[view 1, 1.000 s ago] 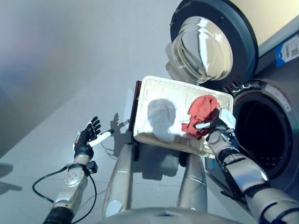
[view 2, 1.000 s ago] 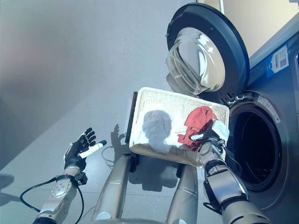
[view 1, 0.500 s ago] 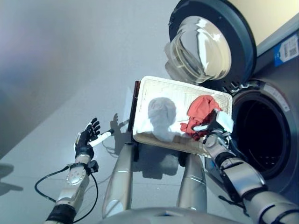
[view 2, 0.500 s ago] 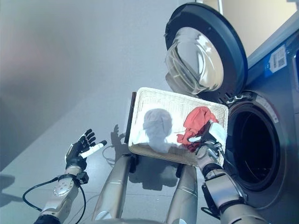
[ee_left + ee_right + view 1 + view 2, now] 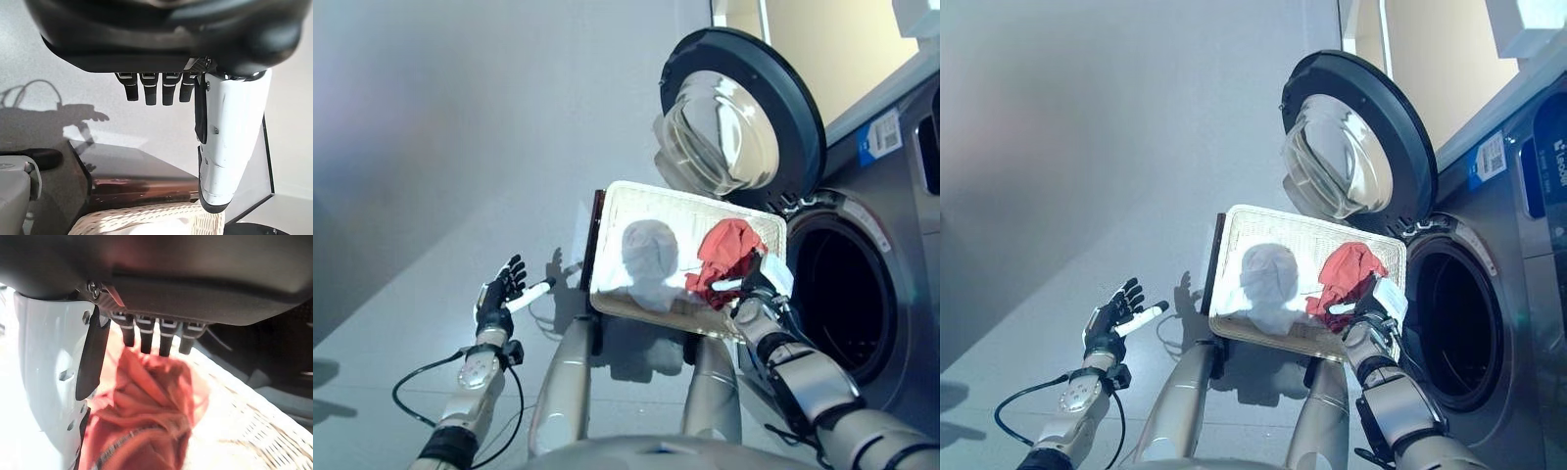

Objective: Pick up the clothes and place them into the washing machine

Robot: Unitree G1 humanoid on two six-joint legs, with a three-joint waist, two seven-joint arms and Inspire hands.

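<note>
Over at about eight o'clock the left hand (image 5: 495, 299) hangs out over the bare floor (image 5: 431, 147), fingers spread and relaxed, holding nothing and well apart from the work; its own wrist view shows straight fingers with the floor and the basket's edge beyond them.

Moving across, the white wicker basket (image 5: 636, 201) sits in the middle of the scene. Inside it a pale, whitish garment (image 5: 641, 284) lies toward the seven o'clock corner, hard to tell from the basket's lining, and the red garment (image 5: 729, 253) is bunched toward three o'clock, just short of the basket's right wall. The right hand (image 5: 756, 286) is down at that red bundle. In its wrist view the fingers reach out over the cloth and the white-covered thumb stands beside it, so the hand looks open around the cloth, not yet clamped on it.

Further right, at two to three o'clock, the washing machine (image 5: 901, 245) stands with its door (image 5: 744, 117) swung wide and the dark drum (image 5: 837, 299) showing nothing inside as far as I can see. So I judge the job barely begun: nothing loaded, both pieces left to move.

The red garment's long axis runs roughly from one o'clock to seven o'clock, its upper end pointing toward the door.
</note>
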